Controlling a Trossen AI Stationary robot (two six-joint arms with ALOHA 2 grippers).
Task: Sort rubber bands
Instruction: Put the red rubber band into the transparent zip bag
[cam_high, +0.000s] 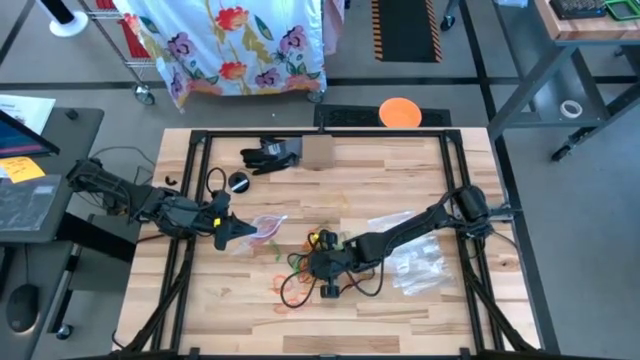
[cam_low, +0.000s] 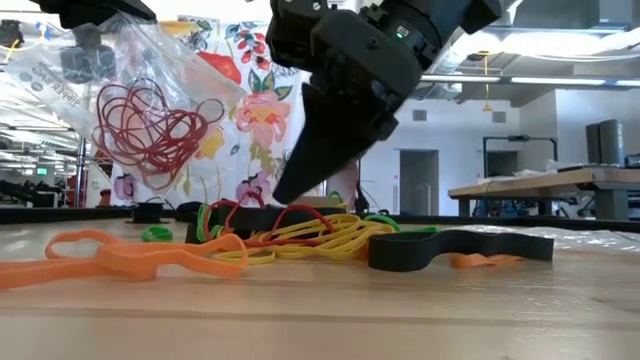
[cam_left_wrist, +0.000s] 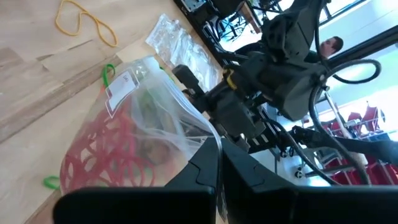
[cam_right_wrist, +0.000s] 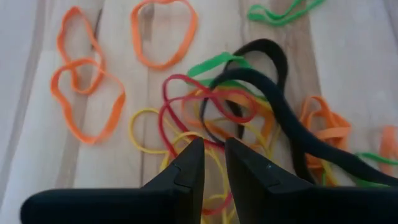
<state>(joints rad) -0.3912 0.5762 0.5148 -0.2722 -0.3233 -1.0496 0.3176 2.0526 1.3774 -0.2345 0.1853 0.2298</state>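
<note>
So right now my right gripper (cam_right_wrist: 212, 163) is down in the tangle of rubber bands (cam_right_wrist: 231, 118) in the middle of the worktop (cam_high: 420, 170), jaws nearly together with a thin gap, tips poking at a red band (cam_right_wrist: 205, 102) over yellow ones. Can't honestly tell if it has anything pinched. My left gripper (cam_left_wrist: 219, 163) is clenched on a clear bag (cam_left_wrist: 134, 134) full of red bands, holding it up off the wood on the left side. Loose orange loops (cam_right_wrist: 87, 93) lie just beside the pile.
</note>
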